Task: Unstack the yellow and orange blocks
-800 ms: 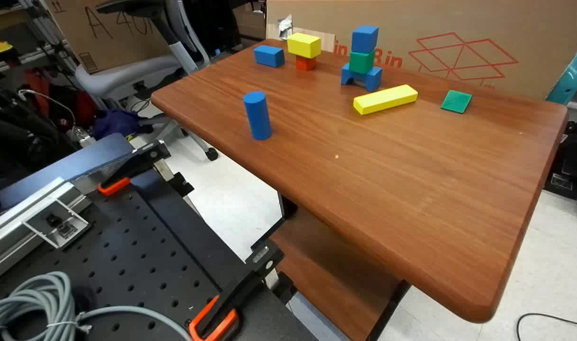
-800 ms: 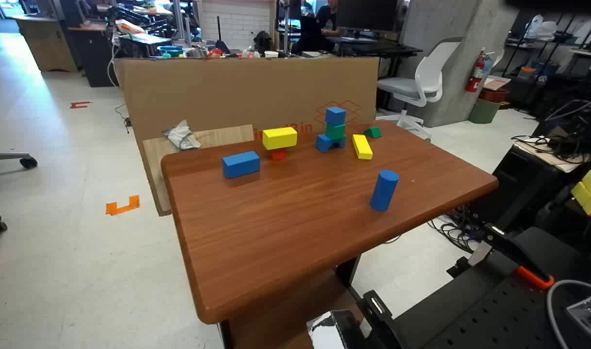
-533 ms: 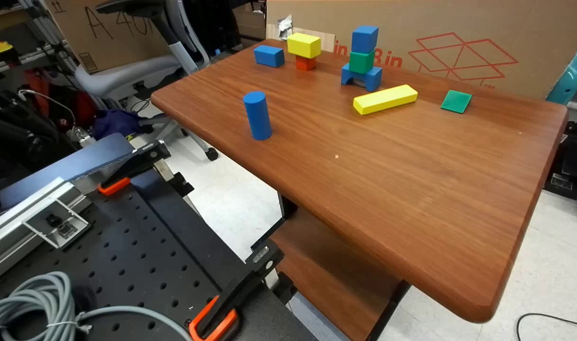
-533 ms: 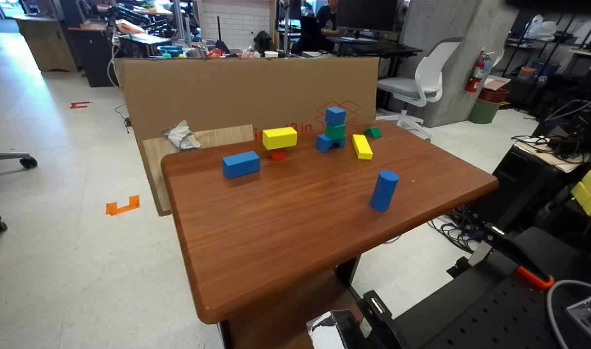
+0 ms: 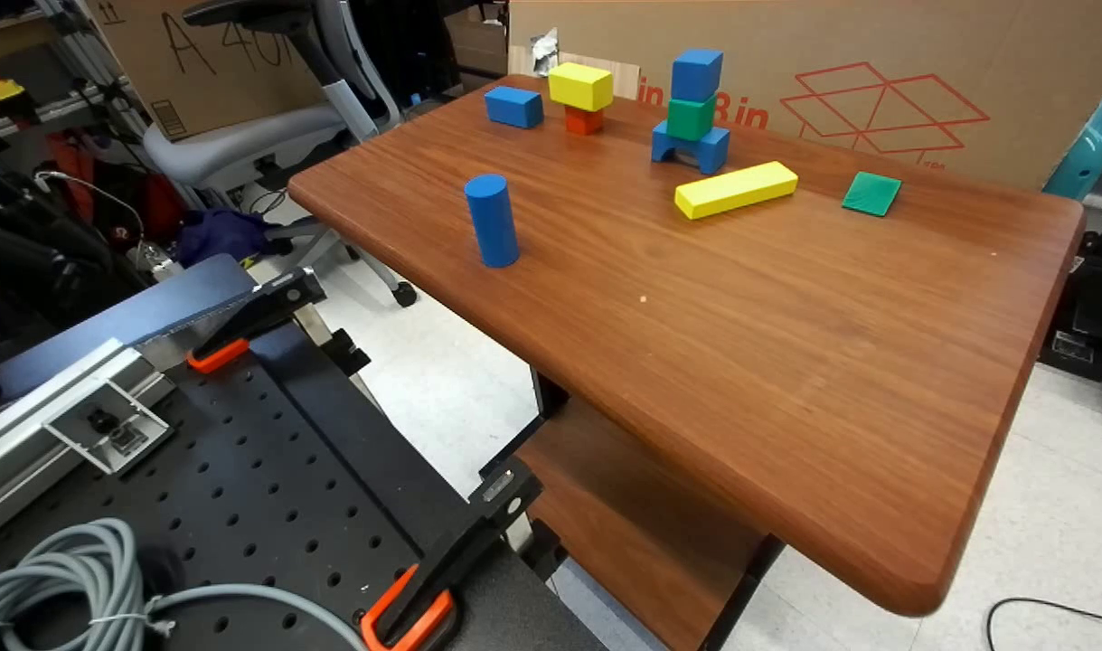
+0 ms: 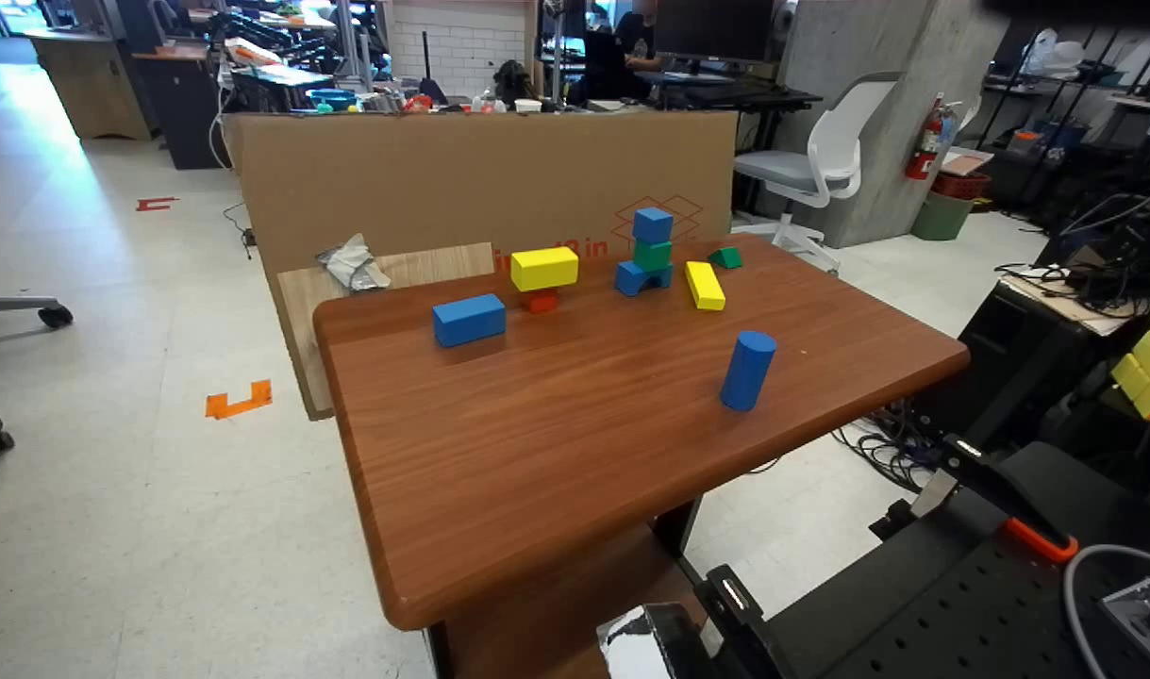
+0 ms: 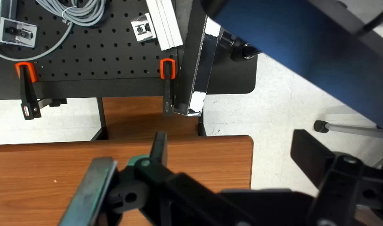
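Note:
A yellow block [image 5: 581,88] lies on top of a smaller orange-red block [image 5: 584,121] near the table's far edge in an exterior view. The same stack shows in an exterior view as a yellow block [image 6: 544,270] over an orange-red block [image 6: 541,301]. My gripper [image 7: 230,146] is open in the wrist view, its two black fingers wide apart with nothing between them. It is over the table's edge and the floor, away from the blocks. No blocks show in the wrist view. The gripper does not clearly show in either exterior view.
A blue block [image 5: 514,107] lies beside the stack. A tower with a green block [image 5: 692,117], a yellow bar [image 5: 737,190], a green wedge [image 5: 872,193] and a blue cylinder [image 5: 493,221] stand on the brown table [image 5: 786,362]. A clamp [image 7: 167,84] grips the black base.

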Action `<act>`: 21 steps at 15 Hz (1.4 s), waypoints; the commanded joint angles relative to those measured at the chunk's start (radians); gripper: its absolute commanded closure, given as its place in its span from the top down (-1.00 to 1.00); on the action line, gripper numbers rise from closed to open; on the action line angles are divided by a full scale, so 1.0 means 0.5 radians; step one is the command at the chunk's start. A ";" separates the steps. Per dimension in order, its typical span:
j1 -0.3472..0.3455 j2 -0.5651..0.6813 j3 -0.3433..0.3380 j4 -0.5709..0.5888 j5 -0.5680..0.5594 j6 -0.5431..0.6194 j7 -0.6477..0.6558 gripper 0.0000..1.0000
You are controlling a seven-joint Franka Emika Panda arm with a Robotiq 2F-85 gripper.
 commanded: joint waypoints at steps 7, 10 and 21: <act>-0.106 0.357 0.003 -0.048 -0.181 0.447 -0.006 1.00; -0.176 0.604 -0.031 -0.041 -0.300 0.683 -0.023 1.00; -0.279 1.288 -0.368 0.182 -0.392 1.211 -0.440 1.00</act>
